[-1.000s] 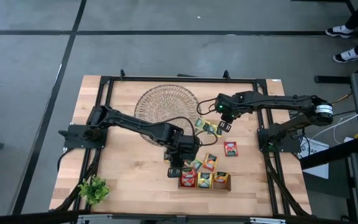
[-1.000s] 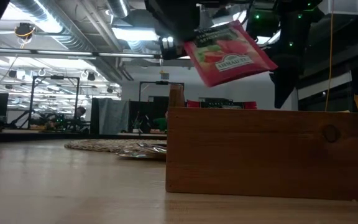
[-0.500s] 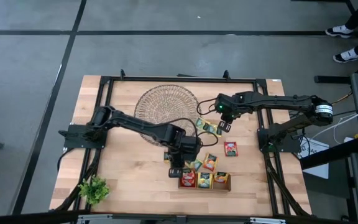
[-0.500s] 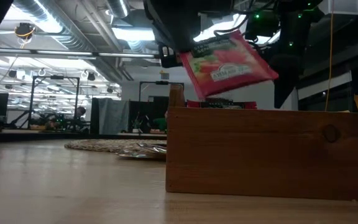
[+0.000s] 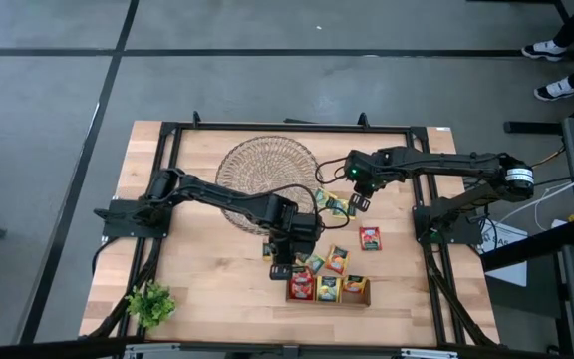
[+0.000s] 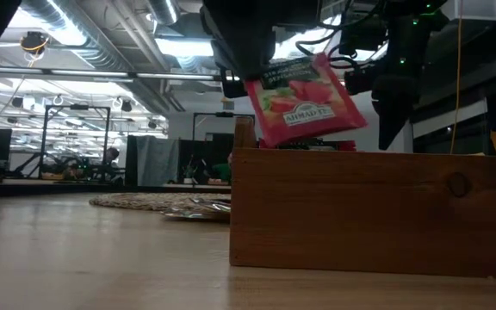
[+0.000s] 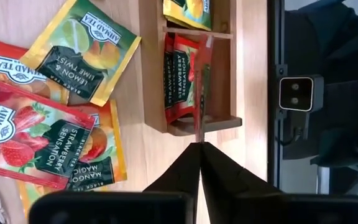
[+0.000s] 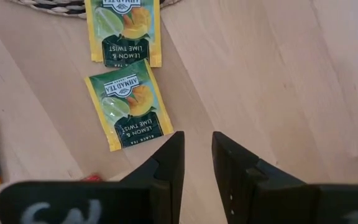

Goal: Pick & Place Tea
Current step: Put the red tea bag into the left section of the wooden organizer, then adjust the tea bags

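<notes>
Left jaws point(image 7: 199, 146) pinching red sachet point(image 6: 304, 99) edge-on, low view shows its face; right jaws point(image 8: 197, 146) slightly parted, empty

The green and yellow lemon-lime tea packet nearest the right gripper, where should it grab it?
Probably one edge, from straight above: the flat green-and-yellow lemon-lime sachet lies on the wooden table, touching another like it, just ahead of the open right gripper. The left gripper holds a red strawberry sachet over the wooden tray.
</notes>
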`<act>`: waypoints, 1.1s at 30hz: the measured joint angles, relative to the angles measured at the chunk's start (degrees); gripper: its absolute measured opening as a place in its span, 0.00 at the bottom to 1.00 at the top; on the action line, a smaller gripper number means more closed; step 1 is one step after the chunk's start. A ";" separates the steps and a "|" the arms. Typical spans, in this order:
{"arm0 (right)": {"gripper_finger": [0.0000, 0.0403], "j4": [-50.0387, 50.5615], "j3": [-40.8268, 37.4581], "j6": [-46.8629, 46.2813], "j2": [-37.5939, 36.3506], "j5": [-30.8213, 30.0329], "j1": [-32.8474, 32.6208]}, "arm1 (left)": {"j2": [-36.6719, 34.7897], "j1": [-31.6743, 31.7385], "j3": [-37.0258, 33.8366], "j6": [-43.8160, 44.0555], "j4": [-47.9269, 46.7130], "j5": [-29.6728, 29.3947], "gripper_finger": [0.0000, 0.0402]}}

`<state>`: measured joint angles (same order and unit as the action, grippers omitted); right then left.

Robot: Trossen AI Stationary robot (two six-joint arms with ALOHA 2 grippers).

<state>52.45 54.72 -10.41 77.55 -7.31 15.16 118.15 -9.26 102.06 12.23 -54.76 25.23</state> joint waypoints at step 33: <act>0.21 -11.55 -1.45 18.15 -1.45 42.21 -5.92 | -0.66 4.88 -0.02 -16.92 -4.16 -7.78 0.22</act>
<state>40.90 53.26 7.73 76.10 34.90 9.24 117.49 -4.37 102.04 -4.69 -58.91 17.45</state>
